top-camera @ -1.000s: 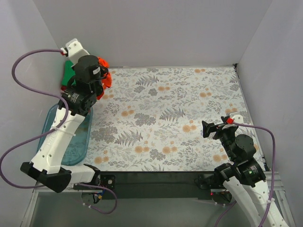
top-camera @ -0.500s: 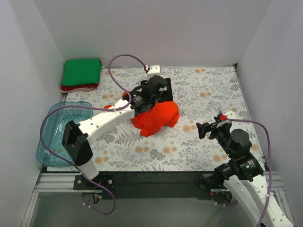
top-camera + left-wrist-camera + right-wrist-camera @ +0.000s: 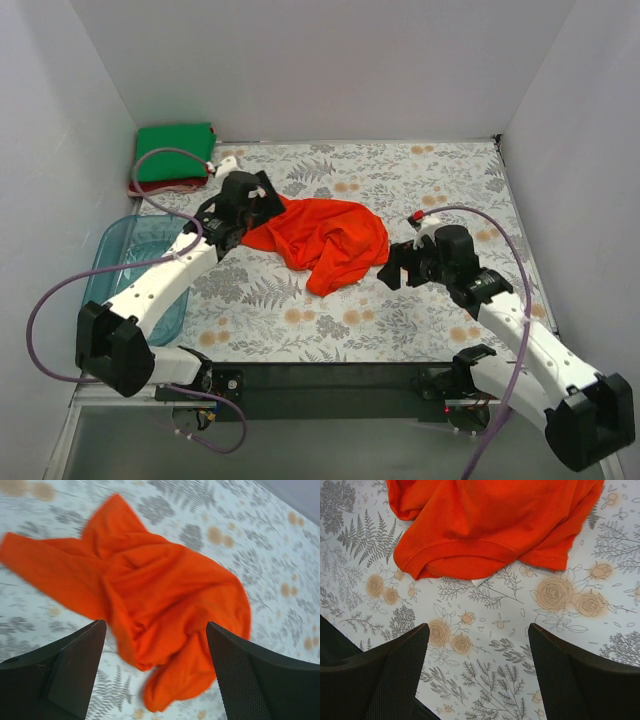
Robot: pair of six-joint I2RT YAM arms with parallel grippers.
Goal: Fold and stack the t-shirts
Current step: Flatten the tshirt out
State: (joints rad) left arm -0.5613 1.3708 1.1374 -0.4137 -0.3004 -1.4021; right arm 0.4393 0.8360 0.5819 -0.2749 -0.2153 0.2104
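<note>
At the far left of the table, near the front edge, a clear blue plastic tub [image 3: 118, 262] sits partly under the left arm. Beyond it, in the far left corner, a green t-shirt [image 3: 175, 152] folded into a square lies on top of a dark red t-shirt [image 3: 150, 186], of which only the near edge shows. Just right of that stack, the left gripper [image 3: 258, 205] hangs over the floral tablecloth [image 3: 430, 180] at the left tip of the orange-red t-shirt [image 3: 325, 240]. In the left wrist view its jaws stand wide apart with nothing between them [image 3: 155, 625], and the shirt [image 3: 165, 595] lies below and beyond the fingers [image 3: 70, 665]. The orange-red t-shirt is unfolded and rumpled in the middle of the table. One pointed flap reaches left toward the left gripper, and a bunched lobe trails toward the near side. It is well apart from the folded stack. Just beside its right edge, the right gripper [image 3: 390, 268] points left at the cloth. The right wrist view shows these jaws spread apart as well [image 3: 477, 627], holding nothing. The shirt's hemmed edge [image 3: 485, 555] lies flat on the tablecloth just beyond the fingertips [image 3: 415, 640], not touching them.
</note>
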